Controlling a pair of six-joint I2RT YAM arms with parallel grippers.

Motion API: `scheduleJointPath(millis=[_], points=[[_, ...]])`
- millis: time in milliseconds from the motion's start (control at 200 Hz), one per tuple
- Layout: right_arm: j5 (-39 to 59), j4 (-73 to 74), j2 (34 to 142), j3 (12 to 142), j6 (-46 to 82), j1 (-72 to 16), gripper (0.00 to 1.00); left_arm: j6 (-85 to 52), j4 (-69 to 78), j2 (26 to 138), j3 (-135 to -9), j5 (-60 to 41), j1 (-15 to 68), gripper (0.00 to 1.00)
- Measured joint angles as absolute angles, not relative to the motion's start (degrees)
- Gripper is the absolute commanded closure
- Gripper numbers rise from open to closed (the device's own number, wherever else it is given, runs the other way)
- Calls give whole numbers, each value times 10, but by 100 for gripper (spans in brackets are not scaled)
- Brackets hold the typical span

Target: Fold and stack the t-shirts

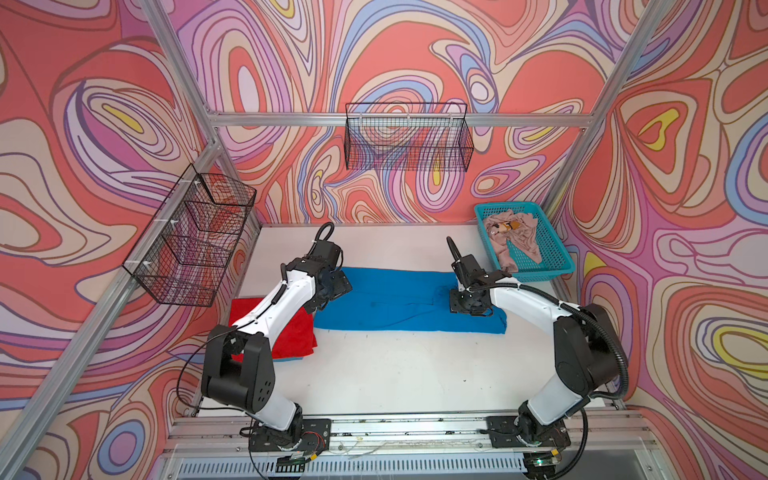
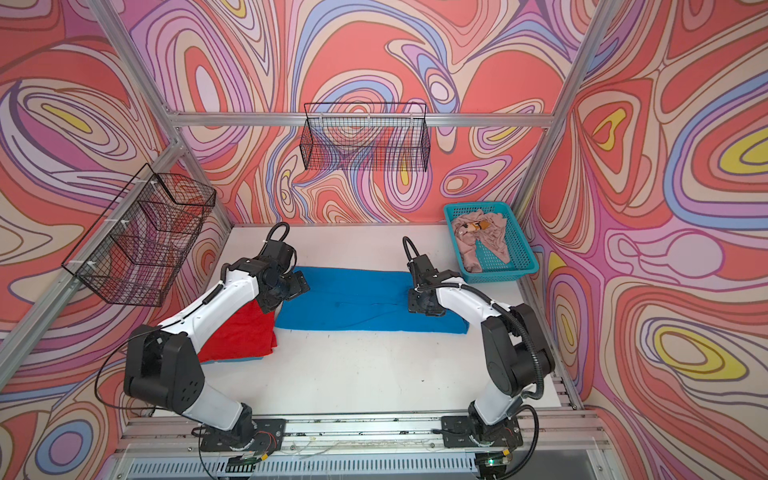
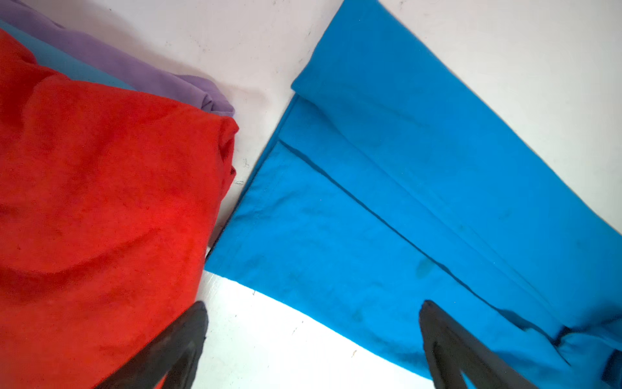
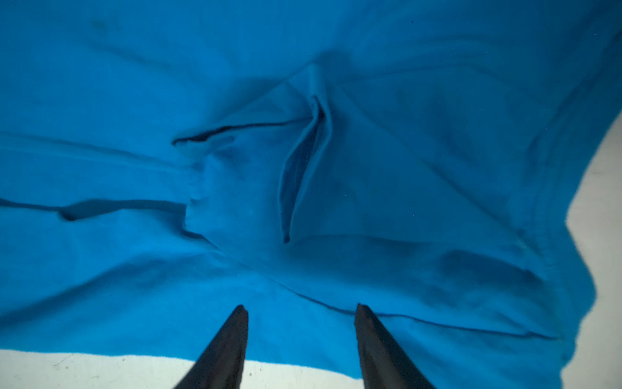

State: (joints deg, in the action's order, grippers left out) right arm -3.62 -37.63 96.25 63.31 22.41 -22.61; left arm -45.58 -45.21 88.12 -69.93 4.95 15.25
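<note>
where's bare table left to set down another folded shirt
Widest: white tabletop between the bright blue cloth t-shirt and the front metal rail. Narrower strip behind that shirt, left of the turquoise plastic mesh basket. Crowded: left side, by the folded red cloth t-shirt.

Bright blue cloth t-shirt point(image 1: 395, 303) centre; red cloth t-shirt point(image 1: 297, 336) just left; beige-pink printed t-shirt point(image 1: 505, 241) in turquoise plastic mesh basket point(image 1: 548, 253), rear right.

The blue t-shirt point(image 1: 395, 303) was plain bright blue; the red t-shirt point(image 1: 297, 336) at its 9 o'clock was plain red. The beige-pink t-shirt point(image 1: 519, 241) at 2 o'clock bore an orange-black print, inside a turquoise mesh basket point(image 1: 552, 257). The walls point(image 1: 415, 50) showed coral, lilac and yellow swirls.
</note>
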Motion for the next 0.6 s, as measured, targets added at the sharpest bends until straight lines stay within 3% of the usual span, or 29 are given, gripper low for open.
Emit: scheduleJointPath(millis=[336, 601], points=[[-83, -347, 1041, 676, 224, -230, 68, -383, -453, 810, -644, 95, 150, 0], [-121, -359, 1066, 713, 215, -230, 100, -370, -452, 804, -632, 110, 149, 0]])
